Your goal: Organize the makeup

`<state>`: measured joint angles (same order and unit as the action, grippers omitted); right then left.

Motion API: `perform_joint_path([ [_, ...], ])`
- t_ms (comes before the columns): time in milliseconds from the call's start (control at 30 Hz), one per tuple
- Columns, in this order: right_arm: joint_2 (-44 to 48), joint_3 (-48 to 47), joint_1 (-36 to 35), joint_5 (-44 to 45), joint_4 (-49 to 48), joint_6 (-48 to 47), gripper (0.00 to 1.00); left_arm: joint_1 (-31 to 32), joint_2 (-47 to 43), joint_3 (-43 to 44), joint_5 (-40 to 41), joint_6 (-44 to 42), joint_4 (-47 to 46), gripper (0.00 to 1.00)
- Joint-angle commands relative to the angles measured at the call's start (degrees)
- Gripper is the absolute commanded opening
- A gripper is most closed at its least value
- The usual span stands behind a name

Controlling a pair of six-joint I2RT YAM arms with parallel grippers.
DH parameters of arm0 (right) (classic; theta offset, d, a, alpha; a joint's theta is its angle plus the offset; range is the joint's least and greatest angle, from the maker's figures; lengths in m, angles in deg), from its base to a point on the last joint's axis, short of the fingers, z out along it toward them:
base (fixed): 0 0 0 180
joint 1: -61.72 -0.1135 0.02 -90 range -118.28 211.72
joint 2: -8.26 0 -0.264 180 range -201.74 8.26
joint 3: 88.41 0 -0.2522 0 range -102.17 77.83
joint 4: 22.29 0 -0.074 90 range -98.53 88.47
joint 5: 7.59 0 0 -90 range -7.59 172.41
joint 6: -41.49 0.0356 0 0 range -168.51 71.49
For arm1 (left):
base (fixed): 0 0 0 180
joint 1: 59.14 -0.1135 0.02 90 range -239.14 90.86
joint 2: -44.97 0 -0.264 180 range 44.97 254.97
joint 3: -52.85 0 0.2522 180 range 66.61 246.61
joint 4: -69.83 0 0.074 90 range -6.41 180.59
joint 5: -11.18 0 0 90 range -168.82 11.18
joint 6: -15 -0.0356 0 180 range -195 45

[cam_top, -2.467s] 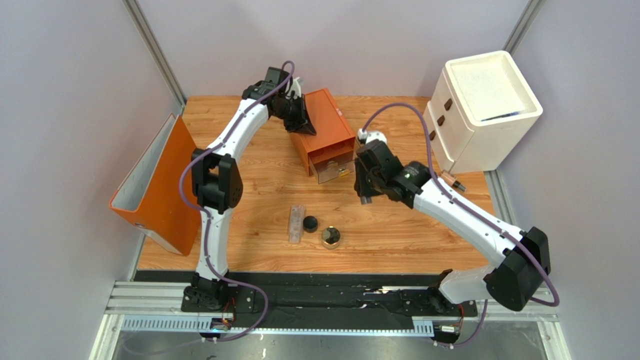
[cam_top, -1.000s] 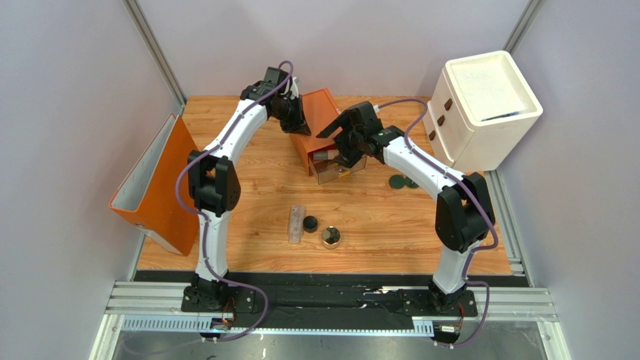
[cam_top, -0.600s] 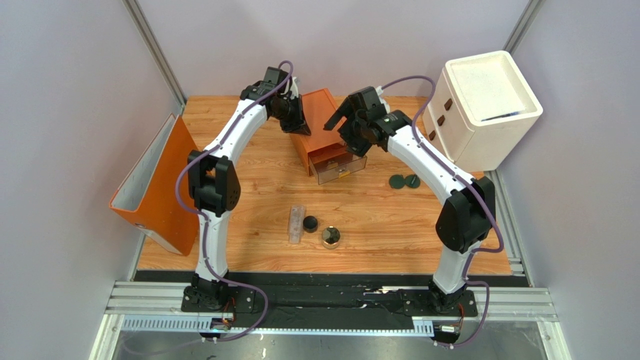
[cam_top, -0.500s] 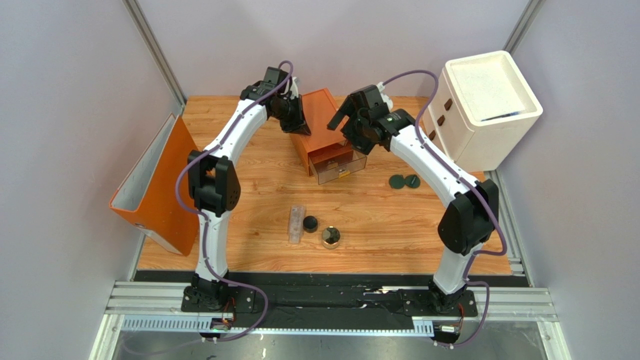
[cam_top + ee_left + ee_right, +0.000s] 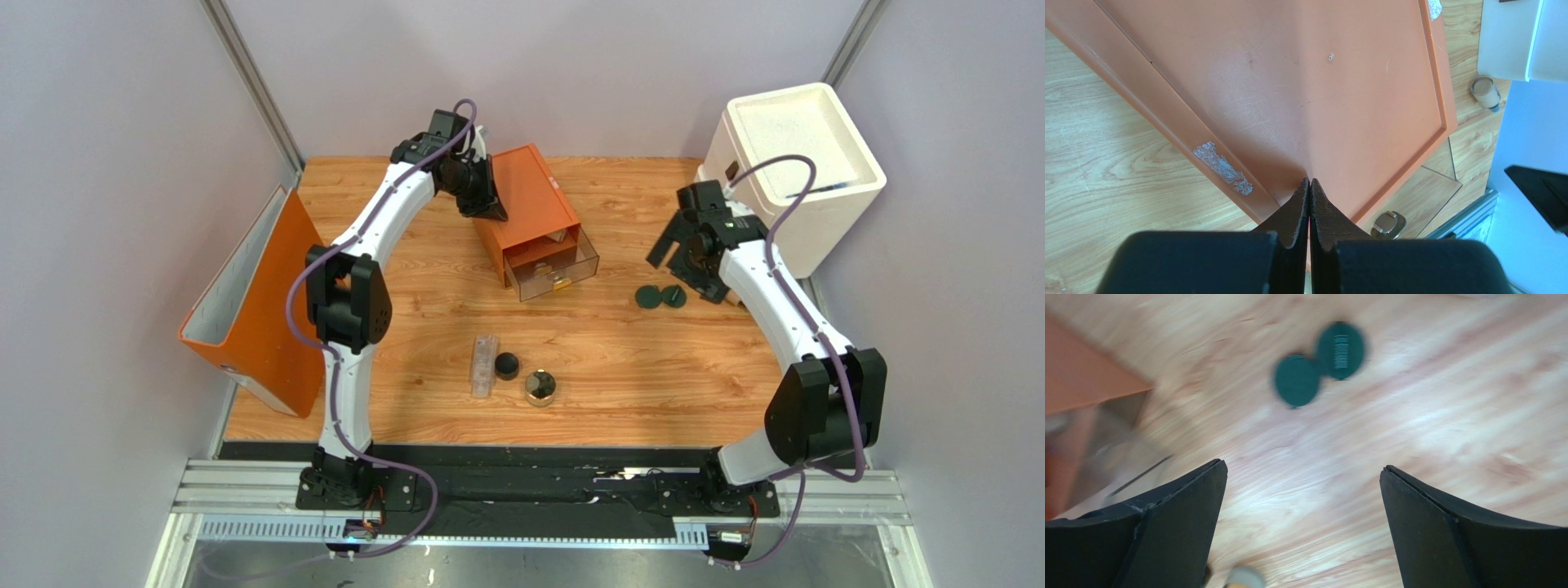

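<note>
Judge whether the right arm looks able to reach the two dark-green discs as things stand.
Probably yes. The right gripper is open and pointed toward the dark-green discs, which lie side by side on the table. Nothing covers them, and only bare wood separates them from the fingers.

A clear tube (image 5: 486,365) lies flat at about 6 o'clock on the table (image 5: 405,294), its long axis running from 12 to 6. A small black pot (image 5: 505,365) stands at the tube's 3 o'clock, touching it or nearly so. A gold-rimmed jar (image 5: 540,388) with a dark top sits just beside the pot, at its 4 o'clock. Two dark-green discs (image 5: 646,297) lie flat side by side, edges touching, well apart from the others at the table's 3 o'clock. The disc at 3 o'clock of the pair bears fine pale lines. A tan tube (image 5: 1486,92) shows only its round end.
</note>
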<state>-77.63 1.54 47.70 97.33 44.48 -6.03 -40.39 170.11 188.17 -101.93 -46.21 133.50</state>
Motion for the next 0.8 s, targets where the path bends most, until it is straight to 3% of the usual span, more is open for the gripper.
perform_joint_path([
  [0, 4.1, 1.5, 4.3, 4.7, 1.0, -4.5, 1.00, -0.2, 2.7, -2.7, 1.8, -2.0, 4.1, 0.00],
  [400, -8.2, -1.9, 8.7, 17.6, 3.2, -18.5, 1.00, -0.2, 2.7, -4.9, -0.3, -2.7, 3.4, 0.00],
  [767, -6.0, 10.7, 8.7, 23.9, -12.8, -30.3, 1.00, -0.2, 3.6, -4.7, -0.6, -2.6, 3.4, 0.00],
])
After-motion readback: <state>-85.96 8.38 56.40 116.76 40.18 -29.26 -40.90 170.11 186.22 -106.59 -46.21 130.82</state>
